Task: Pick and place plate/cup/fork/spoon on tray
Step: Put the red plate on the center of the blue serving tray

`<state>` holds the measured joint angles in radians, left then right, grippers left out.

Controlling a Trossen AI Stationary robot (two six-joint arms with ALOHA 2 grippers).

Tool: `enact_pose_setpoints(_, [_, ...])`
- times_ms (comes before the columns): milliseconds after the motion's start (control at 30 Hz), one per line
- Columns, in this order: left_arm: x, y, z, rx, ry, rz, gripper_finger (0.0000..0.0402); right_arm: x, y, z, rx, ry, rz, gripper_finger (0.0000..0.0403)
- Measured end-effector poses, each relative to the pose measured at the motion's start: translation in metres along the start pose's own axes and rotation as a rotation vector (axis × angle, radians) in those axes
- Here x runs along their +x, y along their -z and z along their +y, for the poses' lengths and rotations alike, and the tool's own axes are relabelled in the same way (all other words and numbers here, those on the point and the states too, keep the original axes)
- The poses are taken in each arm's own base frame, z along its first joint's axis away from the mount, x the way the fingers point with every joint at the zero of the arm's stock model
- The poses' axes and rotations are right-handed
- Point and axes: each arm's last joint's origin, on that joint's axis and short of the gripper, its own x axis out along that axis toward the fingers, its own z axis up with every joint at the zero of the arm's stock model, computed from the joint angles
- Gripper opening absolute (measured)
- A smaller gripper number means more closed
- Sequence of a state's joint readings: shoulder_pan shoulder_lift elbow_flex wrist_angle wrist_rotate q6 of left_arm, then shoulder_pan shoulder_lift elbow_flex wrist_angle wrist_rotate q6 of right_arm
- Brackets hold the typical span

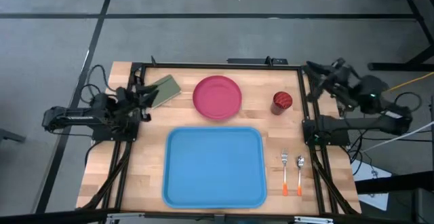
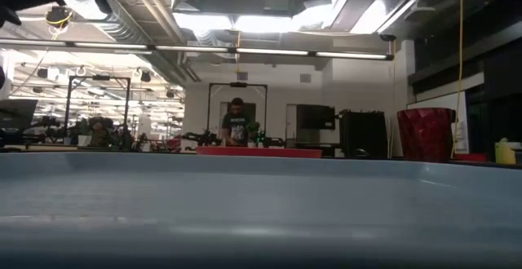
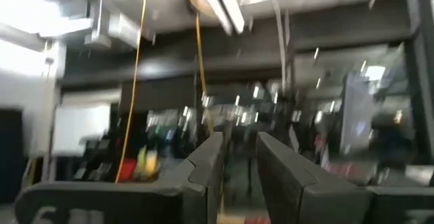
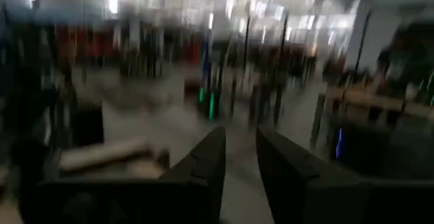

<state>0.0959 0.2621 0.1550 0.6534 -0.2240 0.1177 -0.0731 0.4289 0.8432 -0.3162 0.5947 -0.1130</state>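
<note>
My left jaws (image 1: 139, 96) sit at the left edge of the frame in the high view, over the desk's (image 1: 146, 156) border by the olive pad (image 1: 163, 88); in my left wrist view the fingers (image 3: 203, 166) stand a narrow gap apart and pinch nothing. My right jaws (image 1: 317, 75) are raised at the upper right, off the desk's corner; their fingers (image 4: 210, 159) also show a slim gap with nothing between them.

The tray (image 1: 214, 167) lies at lower centre of the high view, bare inside. The plate (image 1: 217, 96) rests above it at upper centre, apart from the tray's rim. The cup (image 1: 282, 101) stands right of the plate, near the desk's right rail. The fork (image 1: 285, 172) and spoon (image 1: 299, 174) lie side by side at lower right, just beside each other, heads toward the top of the frame, handles down, right of the tray and not touching it.

In the low view the tray's wall (image 2: 261, 208) fills the bottom half, the plate's edge (image 2: 259, 152) shows just over it at centre, and the cup (image 2: 425, 134) stands at right
</note>
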Motion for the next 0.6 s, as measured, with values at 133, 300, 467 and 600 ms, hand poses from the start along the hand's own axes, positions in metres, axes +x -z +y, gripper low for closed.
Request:
enact_pose_setpoints(133, [0.012, 0.004, -0.001, 0.028, -0.054, 0.11, 0.0082, 0.018, -0.015, 0.011, -0.02, -0.028, 0.308, 0.0088])
enact_pose_setpoints(300, [0.026, 0.003, -0.001, 0.059, -0.072, 0.189, 0.0082, 0.045, -0.03, 0.029, -0.106, -0.074, 0.577, 0.0088])
enact_pose_setpoints(467, [0.042, 0.006, -0.003, 0.085, 0.004, 0.325, 0.0082, 0.085, -0.027, 0.062, -0.281, -0.285, 0.707, 0.0088])
enact_pose_setpoints(600, [0.061, 0.007, -0.005, 0.084, 0.062, 0.471, 0.0082, 0.122, -0.006, 0.081, -0.424, -0.334, 0.789, 0.0088])
